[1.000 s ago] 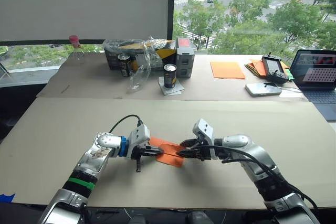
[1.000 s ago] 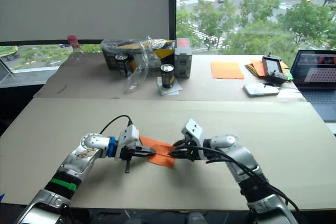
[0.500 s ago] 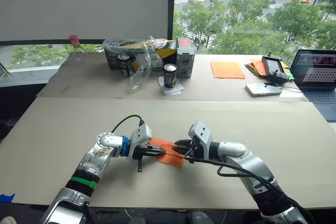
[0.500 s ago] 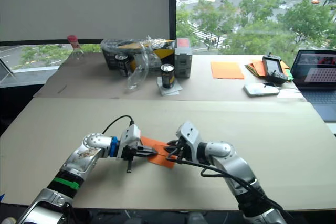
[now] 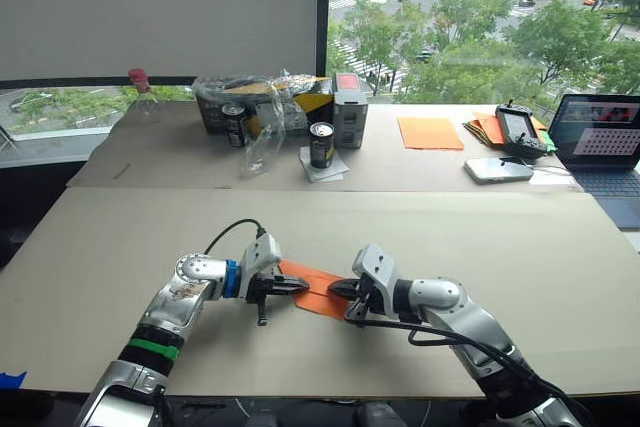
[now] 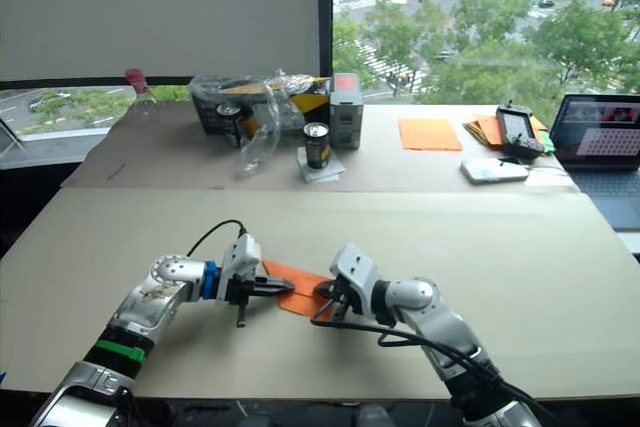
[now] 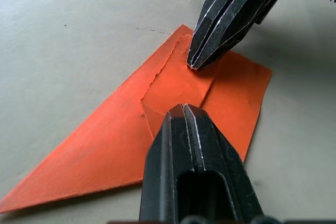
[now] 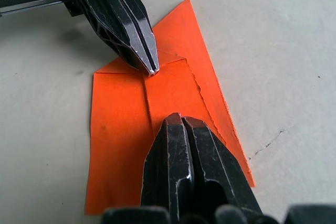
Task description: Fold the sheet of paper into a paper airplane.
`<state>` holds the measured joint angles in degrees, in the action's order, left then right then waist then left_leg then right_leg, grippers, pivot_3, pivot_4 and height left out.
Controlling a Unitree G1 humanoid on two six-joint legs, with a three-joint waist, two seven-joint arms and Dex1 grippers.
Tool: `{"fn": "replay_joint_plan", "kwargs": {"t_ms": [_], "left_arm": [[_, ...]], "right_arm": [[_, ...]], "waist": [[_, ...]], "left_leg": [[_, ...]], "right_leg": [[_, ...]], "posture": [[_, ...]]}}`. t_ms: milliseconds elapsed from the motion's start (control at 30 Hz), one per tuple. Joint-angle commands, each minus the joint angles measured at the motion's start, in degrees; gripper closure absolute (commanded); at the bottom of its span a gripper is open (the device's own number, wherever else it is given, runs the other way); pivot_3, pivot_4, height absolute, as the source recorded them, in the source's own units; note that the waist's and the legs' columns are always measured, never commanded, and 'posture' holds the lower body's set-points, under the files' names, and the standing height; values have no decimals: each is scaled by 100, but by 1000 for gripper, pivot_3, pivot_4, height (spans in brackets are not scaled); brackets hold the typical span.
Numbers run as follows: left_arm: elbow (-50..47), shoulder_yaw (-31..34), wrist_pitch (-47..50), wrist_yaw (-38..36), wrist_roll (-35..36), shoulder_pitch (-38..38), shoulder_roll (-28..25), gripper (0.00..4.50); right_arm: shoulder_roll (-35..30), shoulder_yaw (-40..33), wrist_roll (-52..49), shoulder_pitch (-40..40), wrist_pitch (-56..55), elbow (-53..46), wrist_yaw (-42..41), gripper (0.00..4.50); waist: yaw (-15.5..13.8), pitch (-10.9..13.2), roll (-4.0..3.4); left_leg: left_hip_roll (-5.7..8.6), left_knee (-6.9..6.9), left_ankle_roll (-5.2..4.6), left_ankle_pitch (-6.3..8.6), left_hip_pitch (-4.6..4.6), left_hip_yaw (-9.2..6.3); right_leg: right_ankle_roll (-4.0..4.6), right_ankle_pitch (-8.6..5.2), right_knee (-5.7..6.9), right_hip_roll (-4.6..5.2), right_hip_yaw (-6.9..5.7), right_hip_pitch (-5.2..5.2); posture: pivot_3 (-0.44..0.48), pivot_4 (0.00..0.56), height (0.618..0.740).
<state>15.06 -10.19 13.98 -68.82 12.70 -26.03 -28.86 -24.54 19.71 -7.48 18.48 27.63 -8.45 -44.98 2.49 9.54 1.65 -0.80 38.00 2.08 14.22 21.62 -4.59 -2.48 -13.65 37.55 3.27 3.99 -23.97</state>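
Note:
The sheet of paper [image 5: 317,296] is a bright orange, creased wedge of folded layers lying flat on the near table, with a torn-looking flap edge [image 7: 157,80]. My left gripper [image 5: 302,287] comes in from the left, shut, its tip [image 7: 184,108] resting on the middle fold. My right gripper [image 5: 334,290] comes from the right, also shut, its tip [image 8: 178,117] pressed on the paper. The two tips face each other a short way apart over the central crease. Neither holds the paper.
Across the back table stand a bottle [image 5: 143,92], two cans [image 5: 322,145], a crumpled plastic bag [image 5: 268,117] and a box [image 5: 352,97]. Farther right lie a smooth orange sheet [image 5: 432,133], a stack of sheets [image 5: 484,130], a controller [image 5: 520,130], a phone [image 5: 500,169] and a laptop [image 5: 605,142].
My right gripper has shut and slid left and down, so its tip now presses the paper. My left gripper has stayed shut on the paper's left part.

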Motion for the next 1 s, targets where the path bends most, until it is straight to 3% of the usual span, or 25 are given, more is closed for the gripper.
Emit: {"fn": "replay_joint_plan", "kwargs": {"t_ms": [33,567,1000], "left_arm": [[94,155,10,126,74,5,14,4500],[134,-254,-331,198,-333,99,104,4500],[172,-472,-643,128,-592,280,38,4500]], "right_arm": [[-95,165,133,-190,140,178,-38,4430],[-16,95,242,-127,-603,178,-38,4430],[138,447,589,114,-1580,856,-438,4430]], "waist": [[0,0,0],[-7,-11,-7],[-4,-13,-9]], "left_leg": [[0,0,0,0,0,0],[0,-12,-6,4,-52,-1],[-1,-14,-13,9,-55,0]], "right_leg": [[0,0,0,0,0,0],[-5,-3,-45,1,-4,73],[-7,-4,-51,2,-4,77]], "posture": [[0,150,732],[0,150,732],[0,150,732]]}}
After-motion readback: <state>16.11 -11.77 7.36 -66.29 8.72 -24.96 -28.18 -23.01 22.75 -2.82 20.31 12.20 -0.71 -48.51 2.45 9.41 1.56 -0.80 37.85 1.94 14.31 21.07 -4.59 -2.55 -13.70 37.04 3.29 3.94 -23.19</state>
